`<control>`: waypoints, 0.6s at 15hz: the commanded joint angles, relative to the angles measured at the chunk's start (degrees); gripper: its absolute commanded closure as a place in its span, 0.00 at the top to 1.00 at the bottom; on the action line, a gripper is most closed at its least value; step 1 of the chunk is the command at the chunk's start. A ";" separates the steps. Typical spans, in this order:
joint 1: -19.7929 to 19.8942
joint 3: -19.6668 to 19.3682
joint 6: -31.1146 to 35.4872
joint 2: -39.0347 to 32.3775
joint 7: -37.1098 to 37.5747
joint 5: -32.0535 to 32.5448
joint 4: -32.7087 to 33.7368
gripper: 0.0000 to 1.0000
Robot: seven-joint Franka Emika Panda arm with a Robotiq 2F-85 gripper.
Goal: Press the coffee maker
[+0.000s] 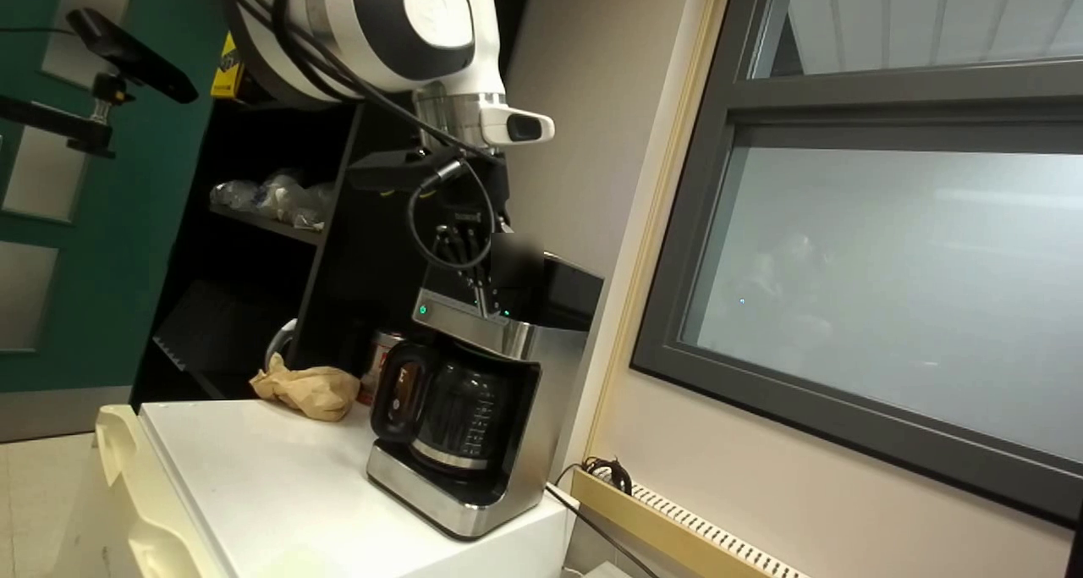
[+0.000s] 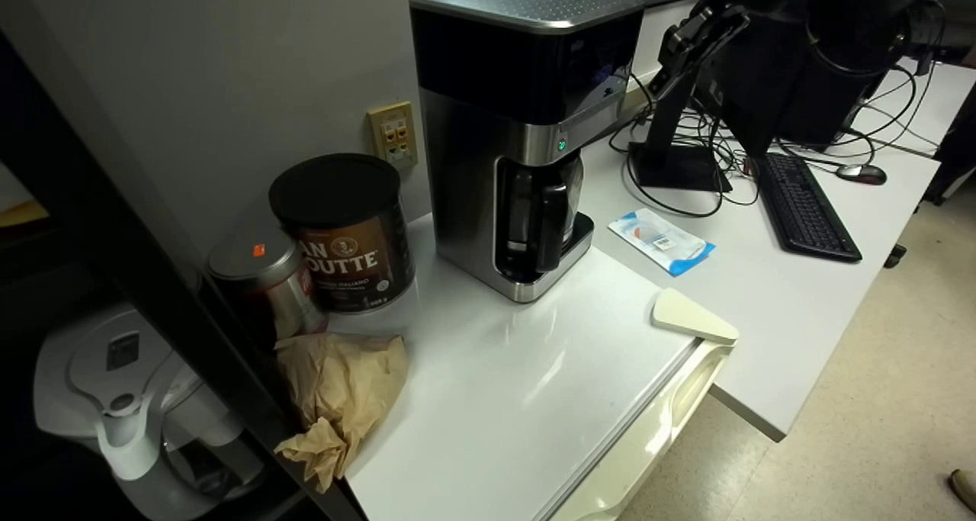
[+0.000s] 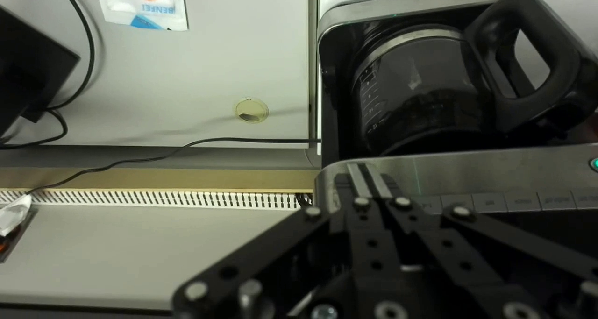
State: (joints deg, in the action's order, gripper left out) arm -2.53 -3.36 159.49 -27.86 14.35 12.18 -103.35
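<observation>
I'm hovering the claw (image 3: 365, 173) just in front of the coffee maker (image 2: 511, 124), its fingers (image 3: 359, 180) lying together with only a thin slit showing between them in the wrist view. There they are overlapping the silver band (image 3: 467, 174) at the machine's front, near a rounded corner, and a row of buttons (image 3: 504, 202) is running from beside them toward a glowing green light (image 3: 595, 164). In an exterior view, though, a gap is showing between the fingertips (image 2: 665, 86) and the machine. The carafe (image 3: 420, 85) is sitting in its bay below the band, handle (image 3: 547, 42) jutting outward. The whole machine is standing upright on a white cabinet top (image 2: 488, 406), close to the wall (image 2: 320, 71). Ahead of its base I'm seeing a stretch of white surface reaching to the edge, where a cream drawer front (image 2: 652, 433) is dropping away. On one side a desk (image 2: 785, 330) is lying just beside, bearing a blue-and-white packet (image 2: 662, 240) and a black stand (image 2: 679, 170); on the other, a coffee can (image 2: 347, 246), a silver tin (image 2: 271, 292) and a crumpled paper bag (image 2: 343, 384) are taking up room, with a dark shelf post (image 2: 160, 269) rising close by.
</observation>
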 commanded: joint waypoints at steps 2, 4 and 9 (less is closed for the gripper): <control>-1.87 -1.63 -1.10 -4.86 -0.47 -1.95 6.65 0.00; -2.33 -2.04 -1.41 -6.37 -0.30 -2.16 8.64 0.00; -2.97 -2.70 -3.94 -8.97 -0.01 -2.44 12.63 0.00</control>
State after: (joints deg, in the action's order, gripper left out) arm -4.10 -4.71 157.46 -33.62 14.34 10.92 -95.84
